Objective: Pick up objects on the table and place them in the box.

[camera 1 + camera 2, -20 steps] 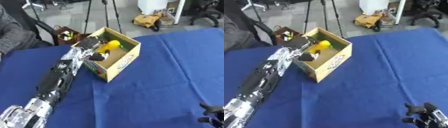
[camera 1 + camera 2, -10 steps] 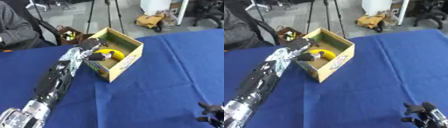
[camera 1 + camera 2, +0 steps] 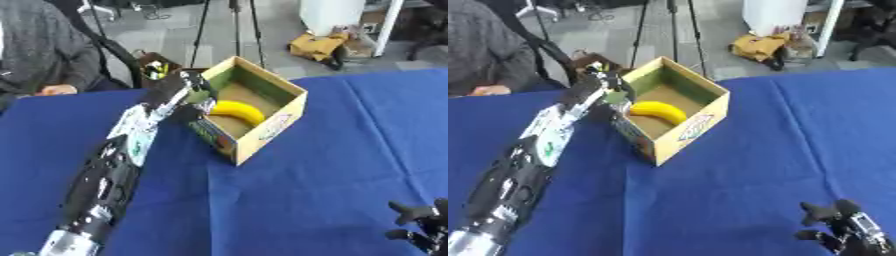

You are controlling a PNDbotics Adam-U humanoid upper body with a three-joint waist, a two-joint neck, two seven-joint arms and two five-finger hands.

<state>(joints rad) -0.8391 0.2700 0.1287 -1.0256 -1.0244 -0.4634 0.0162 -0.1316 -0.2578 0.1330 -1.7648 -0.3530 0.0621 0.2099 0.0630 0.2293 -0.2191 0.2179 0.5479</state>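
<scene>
Banana (image 3: 238,112): lying inside the box (image 3: 282,120), just left of centre on the table (image 3: 332,175).
Left hand (image 3: 191,89): at the box's left rim, grip too blurred to tell.
Right hand (image 3: 846,230): near right corner, partly cut off, fingers apart.

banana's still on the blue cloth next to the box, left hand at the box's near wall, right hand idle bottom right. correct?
Not quite. The banana lies inside the box, not on the cloth, as the left eye view shows. The rest holds: left hand at the box's wall, right hand idle at lower right.
</scene>
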